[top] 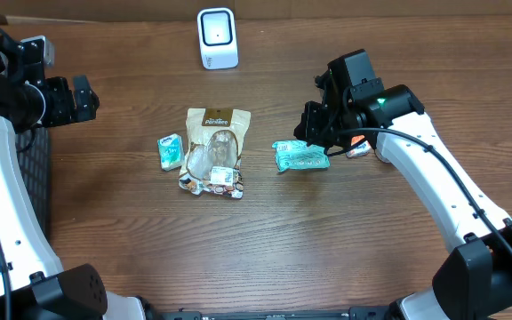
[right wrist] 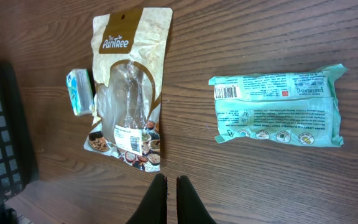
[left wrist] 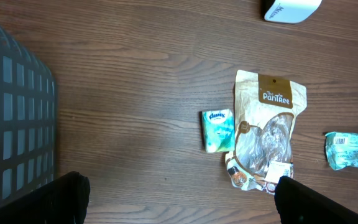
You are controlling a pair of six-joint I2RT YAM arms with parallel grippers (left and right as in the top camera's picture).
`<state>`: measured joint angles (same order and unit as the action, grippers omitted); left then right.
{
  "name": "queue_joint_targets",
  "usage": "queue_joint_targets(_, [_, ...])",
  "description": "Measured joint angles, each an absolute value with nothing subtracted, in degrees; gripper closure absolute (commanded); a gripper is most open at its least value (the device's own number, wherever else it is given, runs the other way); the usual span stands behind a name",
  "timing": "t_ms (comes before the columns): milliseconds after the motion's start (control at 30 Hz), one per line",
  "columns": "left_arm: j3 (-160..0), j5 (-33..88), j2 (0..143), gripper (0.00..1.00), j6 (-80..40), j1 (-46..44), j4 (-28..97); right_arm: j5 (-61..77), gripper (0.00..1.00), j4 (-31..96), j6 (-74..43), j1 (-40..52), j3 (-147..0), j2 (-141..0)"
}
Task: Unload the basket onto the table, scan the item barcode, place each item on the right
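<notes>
Right wrist view: the right tool (right wrist: 167, 198) is shut tight and holds nothing. The green packet (right wrist: 275, 106) lies flat on the table (right wrist: 260, 180), just right of the brown pouch (right wrist: 129, 87). The left tool (top: 92, 98), far left, is wide open and empty. The packet looks thin and slippery, so it may slide away, or its barcode (right wrist: 226, 92) may miss the white scanner (top: 217, 37).

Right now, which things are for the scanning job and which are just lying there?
For the job, probably:
- scanner
- green packet, barcode facing up, closest to the right gripper

Just lying about for now:
- pouch
- tissue pack
- basket
</notes>
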<state>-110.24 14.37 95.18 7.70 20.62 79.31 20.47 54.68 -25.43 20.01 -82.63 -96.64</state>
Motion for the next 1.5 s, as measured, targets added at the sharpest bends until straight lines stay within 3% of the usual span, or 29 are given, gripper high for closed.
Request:
queue_joint_targets(167, [-110.24, 14.37, 95.18, 0.0, 7.7, 20.62, 79.31, 20.03, 0.95, 55.13, -25.45, 20.01, -82.63, -96.64])
queue_joint_targets(367, [-110.24, 14.37, 95.18, 0.0, 7.7, 20.62, 79.31, 19.66, 0.69, 55.4, -26.24, 20.03, -82.63, -96.71])
queue_joint_targets(500, [-110.24, 14.37, 95.18, 0.0, 7.7, 20.62, 79.29, 19.49, 0.64, 55.66, -27.55, 20.03, -82.63, -98.59])
queue_joint_targets(700, [-110.24, 14.37, 95.18, 0.0, 7.7, 20.62, 79.29, 17.32, 0.4, 57.21, -29.89, 20.01, -82.63, -104.62])
queue_joint_targets(1100, [-110.24, 14.37, 95.18, 0.0, 7.7, 20.62, 79.31, 13.45, 0.41, 55.35, -19.18, 12.49, -82.63, -110.91])
queue_joint_targets(1267, [-110.24, 14.37, 95.18, 0.0, 7.7, 20.62, 79.31, 16.32, 0.48, 55.35, -14.2, 11.18, -82.63, -116.2])
queue_joint_targets(1367, [-110.24, 14.37, 95.18, 0.0, 7.7, 20.62, 79.31, 17.61, 0.54, 55.27, -12.49, 11.42, -82.61, -118.32])
queue_joint_targets(1500, [-110.24, 14.37, 95.18, 0.01, 7.7, 20.62, 79.31, 19.44, 0.76, 54.78, -11.35, 11.44, -82.61, -119.22])
